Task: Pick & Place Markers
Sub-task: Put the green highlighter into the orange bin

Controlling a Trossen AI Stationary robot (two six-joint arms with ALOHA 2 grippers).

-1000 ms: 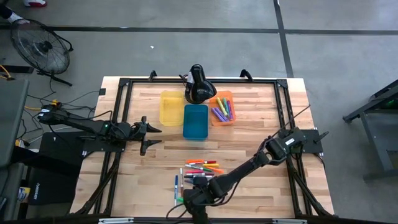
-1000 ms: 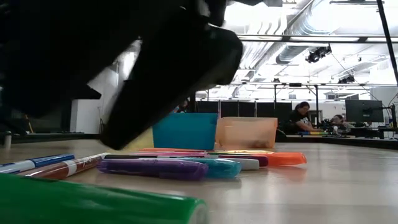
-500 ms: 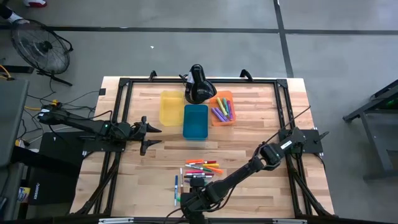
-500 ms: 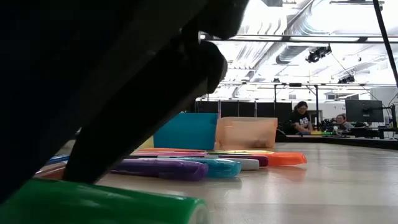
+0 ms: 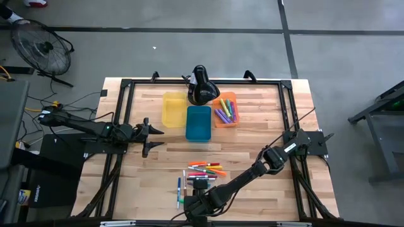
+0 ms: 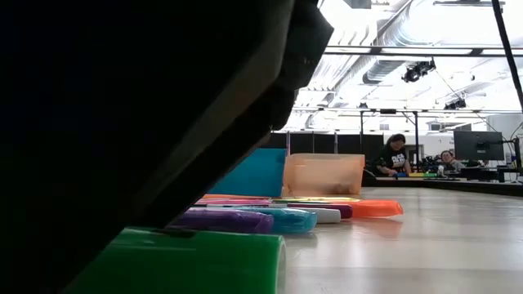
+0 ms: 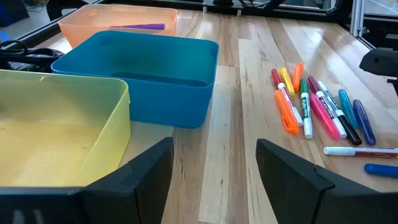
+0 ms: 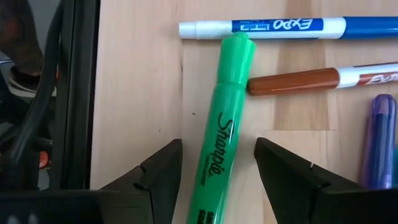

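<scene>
Green is the colour that matters now: a green marker (image 8: 219, 149) lies flat on the wooden desk (image 5: 252, 145), and my right pincer (image 8: 214, 177) hangs just above it with its two fingers spread, one on each side of the barrel and neither touching it, so it holds nothing. I judge this to be the reach-and-grasp step for that marker. The next move, as I see it, calls for lowering a little, closing on the barrel near its middle, then lifting and carrying it to one of the bins at the far side of the desk. My left pincer (image 7: 214, 171) waits open and empty near the left edge of the desk, facing the bins. The other loose markers (image 5: 203, 171) lie in a cluster near the front of the desk, just beyond the green one. From above I see the whole layout: a yellow bin (image 5: 173, 108), a blue bin (image 5: 198, 122) and an orange bin (image 5: 225, 108) that already holds several markers. Only the right wrist view shows the fingers straddling the green barrel, whose tip almost touches a blue-and-white marker (image 8: 280, 27) and a brown one (image 8: 298, 79). At desk height, my dark arm blocks most of the picture.
</scene>
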